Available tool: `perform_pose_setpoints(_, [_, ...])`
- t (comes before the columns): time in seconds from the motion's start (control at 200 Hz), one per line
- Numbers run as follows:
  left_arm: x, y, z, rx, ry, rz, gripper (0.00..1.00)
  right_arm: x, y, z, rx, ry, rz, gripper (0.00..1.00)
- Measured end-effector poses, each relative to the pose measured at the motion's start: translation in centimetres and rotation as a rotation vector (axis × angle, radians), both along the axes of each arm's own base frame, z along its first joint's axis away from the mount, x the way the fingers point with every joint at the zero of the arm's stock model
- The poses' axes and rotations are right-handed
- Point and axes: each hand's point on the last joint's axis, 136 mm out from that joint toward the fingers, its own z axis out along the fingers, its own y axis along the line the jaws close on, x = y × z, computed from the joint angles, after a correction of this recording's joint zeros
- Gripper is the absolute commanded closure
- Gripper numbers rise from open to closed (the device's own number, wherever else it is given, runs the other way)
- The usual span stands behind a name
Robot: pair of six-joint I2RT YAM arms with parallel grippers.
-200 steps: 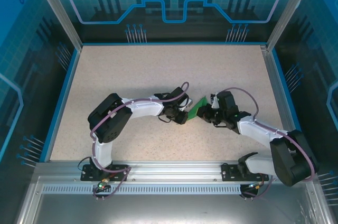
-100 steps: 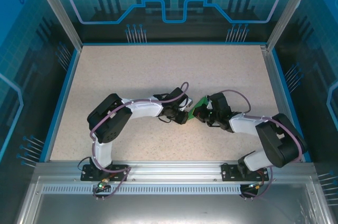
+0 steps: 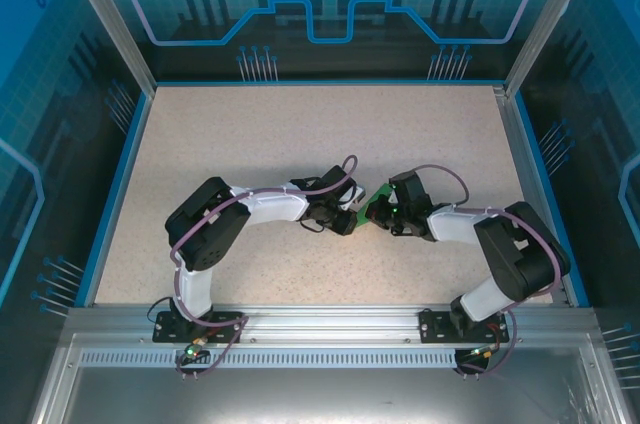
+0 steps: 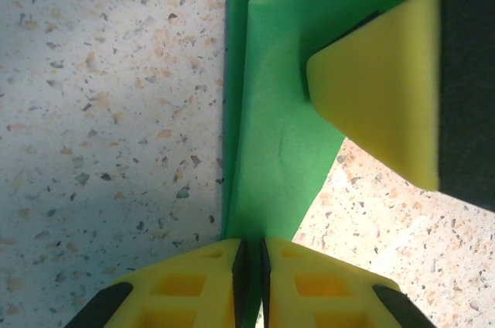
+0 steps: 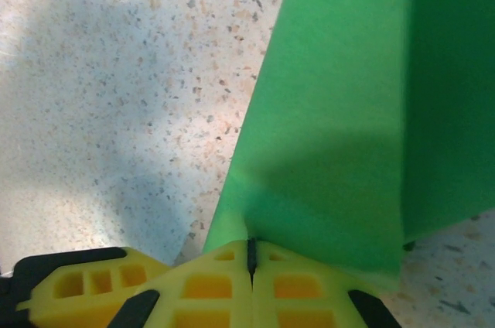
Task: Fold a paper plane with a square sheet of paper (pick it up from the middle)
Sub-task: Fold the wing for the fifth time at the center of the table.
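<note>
The bright green sheet of paper [image 3: 372,208], folded into layers with a lengthwise crease, sits between the two grippers at the table's middle. My left gripper [image 3: 353,220] is shut on one end of it. In the left wrist view the paper [image 4: 286,111] runs up from my pinched left gripper [image 4: 249,260], and a yellow fingertip [image 4: 375,104] of the right gripper presses on it from the right. My right gripper [image 3: 386,214] is shut on the paper's edge. In the right wrist view the paper [image 5: 340,127] rises from the closed right gripper [image 5: 251,254].
The speckled table top [image 3: 300,134] is bordered by a blue rim [image 3: 120,179] and a metal frame with dark and blue patterned walls. Both arms bend inward, their wrists almost touching over the paper. An aluminium rail [image 3: 320,319] runs along the near edge.
The right arm has pulled its elbow in and swung left, bringing its gripper closer to the left one on the paper. The left arm has stayed still.
</note>
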Motion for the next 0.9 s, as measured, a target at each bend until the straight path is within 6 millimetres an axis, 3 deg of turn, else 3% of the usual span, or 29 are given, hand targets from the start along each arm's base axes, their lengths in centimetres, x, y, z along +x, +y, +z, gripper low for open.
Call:
perform_pose_setpoints(0.645, [-0.4,0.3,0.2,-0.013,-0.004,-0.004,0.80,0.2,-0.1,-0.9,-0.079,0.016,0.086,1.00])
perform_pose_setpoints(0.9, [-1.7,1.8,0.2,0.016,0.013,0.001,0.80,0.7,0.7,-1.1,-0.059,0.012,0.121,1.00])
